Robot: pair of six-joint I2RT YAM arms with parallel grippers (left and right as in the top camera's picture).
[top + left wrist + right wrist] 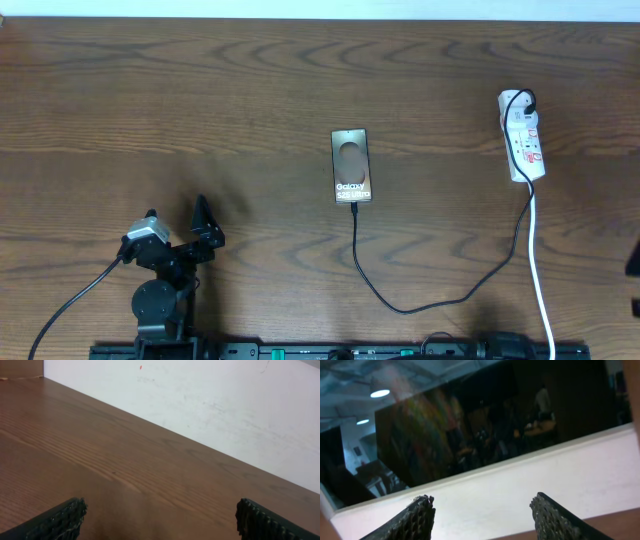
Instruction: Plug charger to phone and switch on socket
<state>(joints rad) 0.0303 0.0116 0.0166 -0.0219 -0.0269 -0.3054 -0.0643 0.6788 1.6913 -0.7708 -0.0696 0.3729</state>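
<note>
The phone (pixel 352 165) lies flat mid-table, its lettered face up. The charger (pixel 400 308), a thin black cable, meets the phone's near edge with its tip and loops right up to a black plug at the far end of the socket (pixel 522 140), a white strip at the right. My left gripper (pixel 205 225) stands open at the front left, far from the phone; in the left wrist view the left gripper (pixel 160 512) has only bare wood between its fingers. The right gripper (pixel 481 505) is open and empty, aimed at a white wall and a dark window.
The socket's white cord (pixel 540 285) runs down to the table's front edge at the right, crossing the black cable. A white wall (pixel 210 405) borders the far side of the table. A black rail (pixel 330 351) lines the front edge.
</note>
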